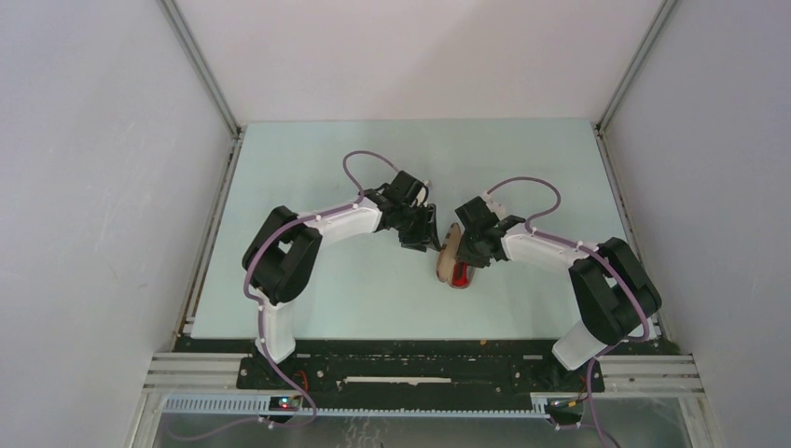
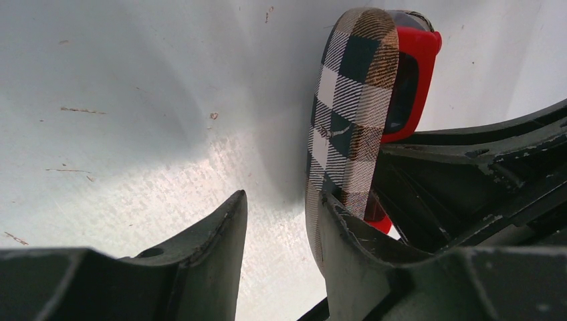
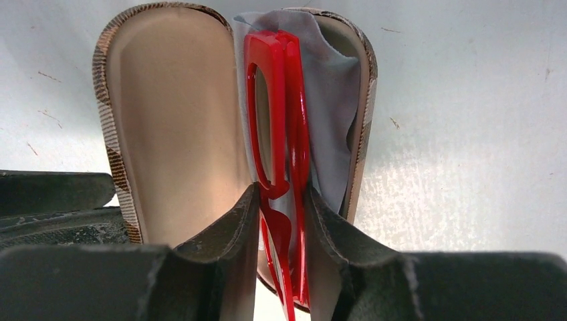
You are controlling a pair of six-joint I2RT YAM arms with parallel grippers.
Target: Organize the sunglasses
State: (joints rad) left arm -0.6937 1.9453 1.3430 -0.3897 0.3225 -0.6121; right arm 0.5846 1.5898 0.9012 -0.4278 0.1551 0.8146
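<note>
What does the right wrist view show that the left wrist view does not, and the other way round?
Only the right wrist view: the tan lining of the open case, a grey cloth lying inside it, and the right tool shut on the folded red sunglasses. Only the left wrist view: the plaid outside of the case, and the left tool, open, with one finger seemingly against that plaid shell. Both: the case, the red sunglasses and the pale table.
</note>
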